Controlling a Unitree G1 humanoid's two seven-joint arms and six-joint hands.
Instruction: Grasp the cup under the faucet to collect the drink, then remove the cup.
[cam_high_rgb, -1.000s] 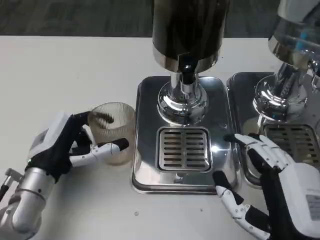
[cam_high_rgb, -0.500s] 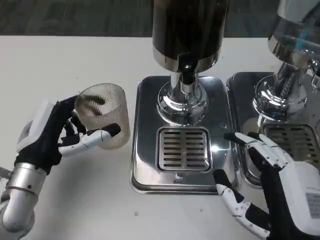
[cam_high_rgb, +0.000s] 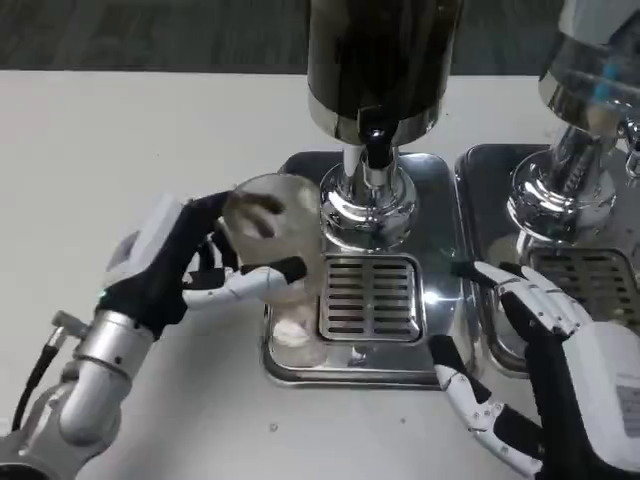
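My left hand (cam_high_rgb: 190, 265) grips a clear ribbed cup (cam_high_rgb: 270, 230) and holds it lifted over the left edge of the steel drip tray (cam_high_rgb: 440, 300). The cup is blurred with motion and sits left of the black faucet (cam_high_rgb: 376, 146) of the dark drink dispenser (cam_high_rgb: 378, 60), not under it. The slotted grate (cam_high_rgb: 368, 297) below the faucet is bare. My right hand (cam_high_rgb: 545, 345) hovers at the tray's right front corner, fingers spread and holding nothing.
A second dispenser (cam_high_rgb: 590, 90) with its own steel tray (cam_high_rgb: 590, 280) stands at the right, close behind my right hand. The white table (cam_high_rgb: 130, 150) stretches out to the left and front.
My left hand has lifted the cup off the table and carried it right, from beside the tray to over its left edge. The right hand has barely moved.
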